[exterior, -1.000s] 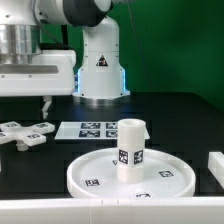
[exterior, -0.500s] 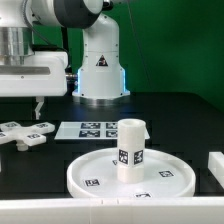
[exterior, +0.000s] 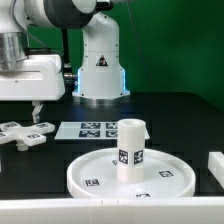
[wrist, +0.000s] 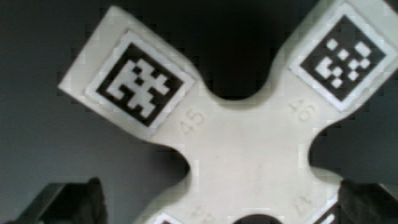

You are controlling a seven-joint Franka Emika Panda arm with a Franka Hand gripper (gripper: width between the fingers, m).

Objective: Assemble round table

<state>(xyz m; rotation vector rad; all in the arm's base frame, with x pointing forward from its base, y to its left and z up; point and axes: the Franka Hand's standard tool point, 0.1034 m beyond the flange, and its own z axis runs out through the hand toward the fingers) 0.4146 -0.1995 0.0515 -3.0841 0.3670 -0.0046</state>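
Fingers: the fingers [exterior: 37,108] are held apart and nothing is gripped. In the wrist view one dark tip [wrist: 71,200] is seen clear of the white part's side; the other tip is seen beside the part's lower arm.
Height: the fingers are hung just above the part, and no contact can be made out in the exterior view.
Cross-shaped foot: the cross-shaped foot [exterior: 24,132] stands raised on a short stub, straight below the fingers. Most of the wrist view is filled by it.
Key relation: the offset is vertical only. The foot's hub is lined up between the tips, and two tagged arms are splayed away in a V.
Axis: no single long axis is offered by the four arms. The narrow waist beside the hub is judged the only graspable width.
Marker board: the marker board [exterior: 88,130] is set near the foot, at its 3 o'clock in the exterior view.
Round disc: the round disc [exterior: 95,172] lies at 4 o'clock from the foot, well apart. The leg [exterior: 130,150] stands upright at its centre.
White block: the white block [exterior: 215,165] is noted at the far 3 o'clock edge.
Stage (judged): the leg appears seated, and the foot is not yet picked.
Next (judged): a straight descent is called for, then closure across the waist.
Risk (judged): a splayed arm could be caught and the foot twisted.
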